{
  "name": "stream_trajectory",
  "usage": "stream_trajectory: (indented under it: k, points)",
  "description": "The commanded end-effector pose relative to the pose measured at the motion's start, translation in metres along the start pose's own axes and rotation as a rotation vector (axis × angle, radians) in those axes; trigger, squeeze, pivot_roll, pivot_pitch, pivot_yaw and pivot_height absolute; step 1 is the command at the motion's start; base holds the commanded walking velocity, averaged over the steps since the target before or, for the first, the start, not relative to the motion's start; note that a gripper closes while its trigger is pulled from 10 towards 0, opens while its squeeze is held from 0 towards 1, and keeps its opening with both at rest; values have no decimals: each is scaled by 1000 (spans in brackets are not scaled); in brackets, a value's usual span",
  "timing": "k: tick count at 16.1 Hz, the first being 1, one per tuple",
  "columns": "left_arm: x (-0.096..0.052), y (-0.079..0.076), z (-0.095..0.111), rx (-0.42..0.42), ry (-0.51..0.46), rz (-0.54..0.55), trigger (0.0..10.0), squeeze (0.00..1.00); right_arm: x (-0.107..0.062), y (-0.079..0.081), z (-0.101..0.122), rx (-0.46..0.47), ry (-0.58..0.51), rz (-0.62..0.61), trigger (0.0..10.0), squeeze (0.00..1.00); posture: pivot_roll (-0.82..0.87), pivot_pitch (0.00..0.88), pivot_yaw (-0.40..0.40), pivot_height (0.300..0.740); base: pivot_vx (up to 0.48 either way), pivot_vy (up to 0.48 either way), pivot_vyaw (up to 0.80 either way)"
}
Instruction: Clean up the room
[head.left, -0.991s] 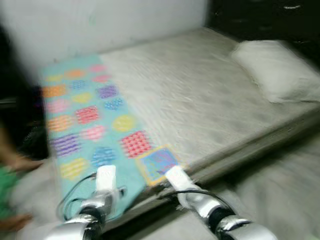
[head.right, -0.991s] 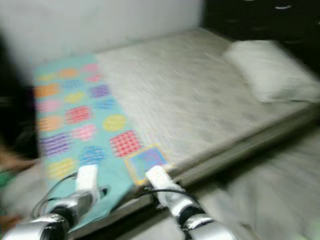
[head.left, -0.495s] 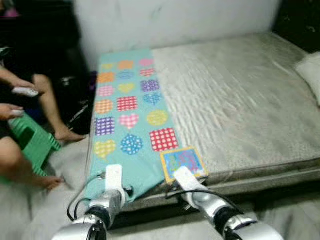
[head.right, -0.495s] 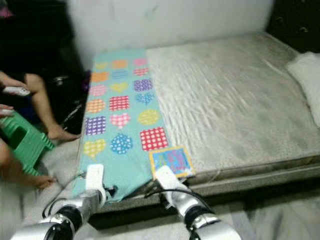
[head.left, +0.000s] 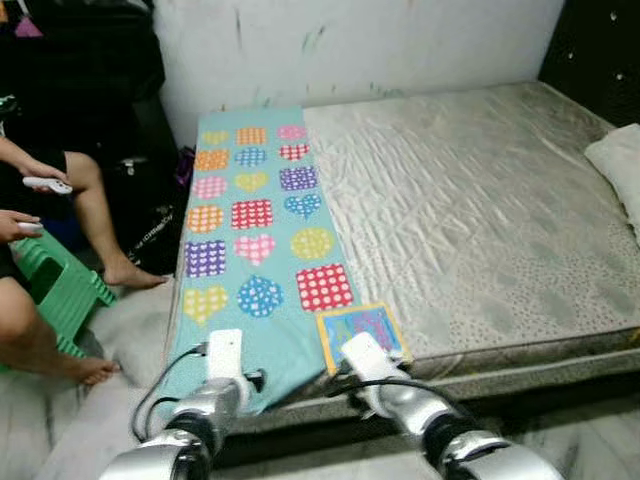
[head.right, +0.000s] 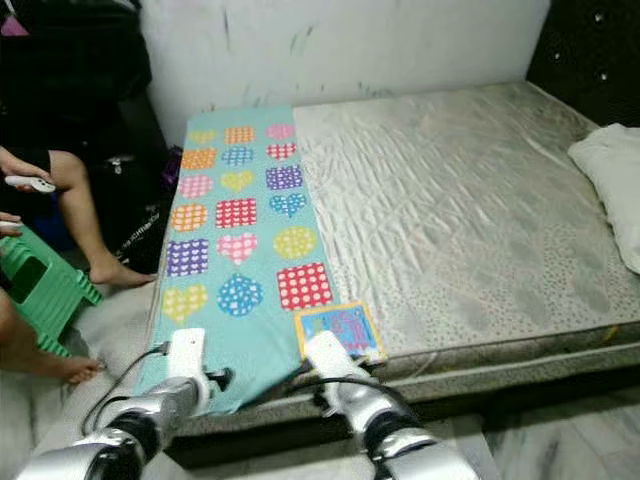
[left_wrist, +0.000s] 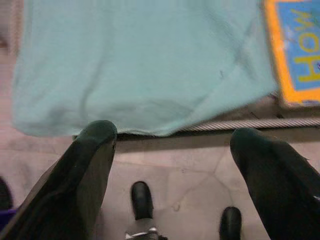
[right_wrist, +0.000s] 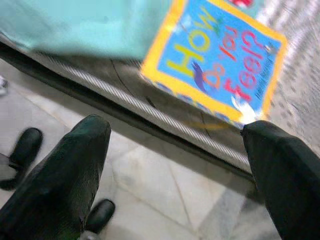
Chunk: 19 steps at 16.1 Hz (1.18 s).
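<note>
A blue picture book (right_wrist: 220, 60) with a yellow border is seen lying at the near edge of the bed (head.left: 480, 210), just beside the turquoise patterned blanket (head.left: 250, 240) spread along the bed's left side. The right end effector (right_wrist: 180, 165) is held above the floor before the book, fingers spread wide and empty. The left end effector (left_wrist: 175, 170) is likewise spread wide before the blanket's hanging edge. A person's legs (head.left: 90, 220) and a green stool (head.left: 60, 285) are seen at the left.

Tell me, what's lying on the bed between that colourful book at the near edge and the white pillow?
Nothing: in the right eye view, only bare grey mattress stretches from the book to the pillow at the far right.
</note>
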<state>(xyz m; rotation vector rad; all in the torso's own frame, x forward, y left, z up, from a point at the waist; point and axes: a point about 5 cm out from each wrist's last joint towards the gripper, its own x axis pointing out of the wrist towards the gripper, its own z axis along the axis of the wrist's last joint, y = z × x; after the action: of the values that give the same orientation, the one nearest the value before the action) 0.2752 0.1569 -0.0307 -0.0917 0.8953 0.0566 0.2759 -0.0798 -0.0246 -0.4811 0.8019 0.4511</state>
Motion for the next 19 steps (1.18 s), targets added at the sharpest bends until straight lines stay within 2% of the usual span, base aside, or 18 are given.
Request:
stream_trajectory:
  k: [1, 5, 7, 15, 16, 19]
  points:
    - [0, -3, 4, -1, -12, -16, 10000, 0, 0, -3, 3, -1, -12, -1, 10000, 0, -238, 11, 42, 740, 352, 0, 0]
    - [0, -3, 4, 6, -10, -11, 10000, 0, 0, -4, 3, -1, -14, -1, 10000, 0, -239, 9, 43, 740, 328, 0, 0]
    - [0, -2, 1, 30, 4, 8, 10000, 0, 0, -4, 3, 0, -15, -1, 10000, 0, -239, 9, 43, 740, 0, 0, 0]
    - [0, -1, 1, 2, -3, 19, 10000, 0, 0, -3, 3, 0, -19, 5, 10000, 0, -239, 18, 45, 740, 0, 0, 0]
    - [0, -1, 1, 1, -3, 21, 10000, 0, 0, -2, 4, -24, -27, 8, 10000, 0, -239, 18, 45, 740, 0, 0, 800]
    - [0, 0, 1, 2, -1, 27, 10000, 0, 0, -1, 4, -4, -26, 8, 10000, 0, -239, 19, 45, 740, 0, 0, 533]
